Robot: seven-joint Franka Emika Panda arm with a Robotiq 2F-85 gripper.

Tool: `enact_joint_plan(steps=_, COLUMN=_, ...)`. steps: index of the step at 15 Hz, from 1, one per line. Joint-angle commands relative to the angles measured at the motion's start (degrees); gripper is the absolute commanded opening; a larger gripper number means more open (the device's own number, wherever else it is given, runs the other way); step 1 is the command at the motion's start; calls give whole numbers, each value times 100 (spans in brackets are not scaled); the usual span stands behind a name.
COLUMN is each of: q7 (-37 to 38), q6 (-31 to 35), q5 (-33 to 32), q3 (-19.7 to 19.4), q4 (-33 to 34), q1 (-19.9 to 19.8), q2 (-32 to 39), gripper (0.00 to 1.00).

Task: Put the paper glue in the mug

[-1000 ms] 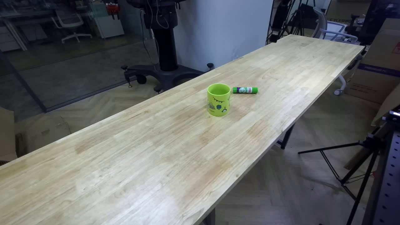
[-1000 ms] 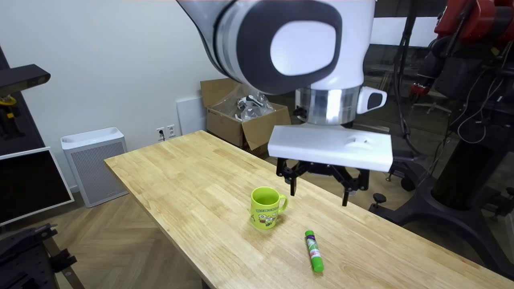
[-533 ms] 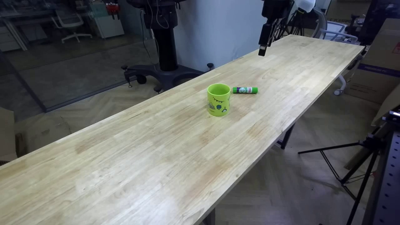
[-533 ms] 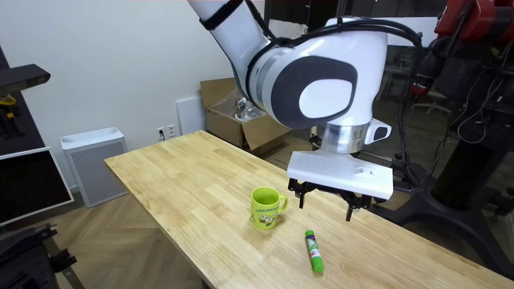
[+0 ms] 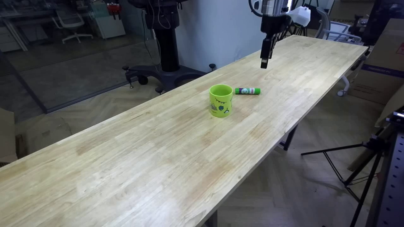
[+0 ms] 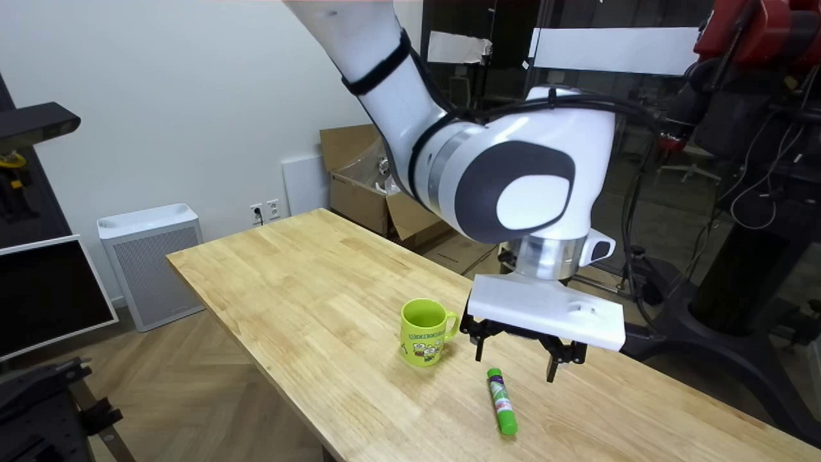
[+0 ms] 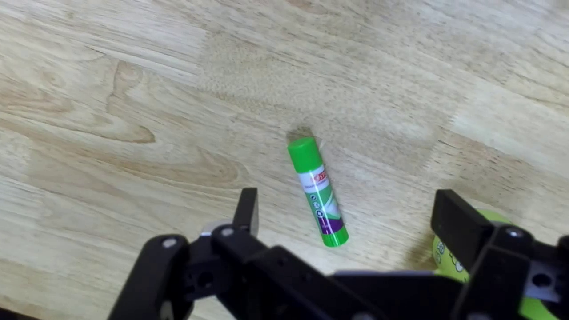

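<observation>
The paper glue, a green stick with a white and purple label, lies on its side on the table in both exterior views (image 5: 247,91) (image 6: 501,402) and in the wrist view (image 7: 318,191). The lime-green mug stands upright beside it in both exterior views (image 5: 220,105) (image 6: 422,340). In the wrist view the mug (image 7: 444,260) is mostly hidden behind a finger. My gripper is open and empty above the table in both exterior views (image 5: 264,64) (image 6: 515,367). In the wrist view the glue shows between and ahead of the wide-apart fingertips (image 7: 346,200).
The long wooden table (image 5: 142,157) carries the glue and mug. A black wheeled stand (image 5: 169,50) is beyond the table's long edge. A cardboard box (image 6: 359,199) stands behind the table, and a tripod (image 5: 375,145) stands on the floor.
My gripper has come down toward the table, entering an exterior view from the top and ending lower and closer to the glue. Its fingers stay open. The glue and mug have not moved.
</observation>
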Motion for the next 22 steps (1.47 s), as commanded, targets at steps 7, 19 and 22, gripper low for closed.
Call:
enact_joint_plan(steps=7, q7=252, q6=-836, q5=-692, q3=206, q4=1822, q1=-86, q2=1748, gripper=100)
enact_joint_plan(steps=19, q7=396, q6=-2188, q5=-1423, q3=192, q4=3626, q1=270, q2=2926, gripper=100)
enact_joint_plan(steps=22, q7=499, q6=-2357, q5=-1467, q3=193, q4=3850, q1=327, q2=3082, gripper=100)
